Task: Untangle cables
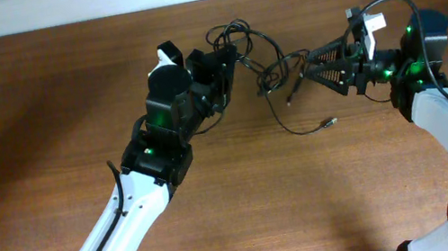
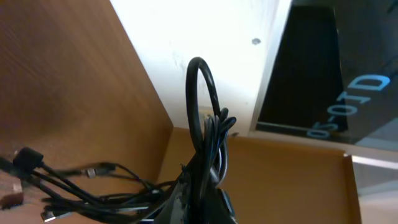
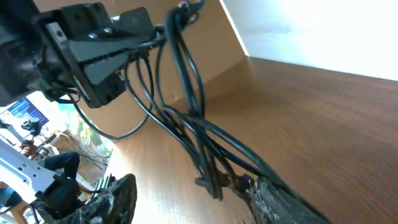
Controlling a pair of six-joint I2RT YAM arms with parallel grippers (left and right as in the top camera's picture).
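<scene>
The cables [image 1: 270, 70] are found bunched at the far middle of the table [image 1: 311, 211], strung above the wood between the two grippers (two plug ends [image 1: 330, 122] are trailed down toward the near side). At the left of the bundle, a loop is pinched by the left gripper [image 1: 229, 57], its fingers pressed together on the cords. At the right, the cords are run against one finger [image 3: 273, 199] of the right gripper [image 1: 312, 63]; they are not clamped there.
</scene>
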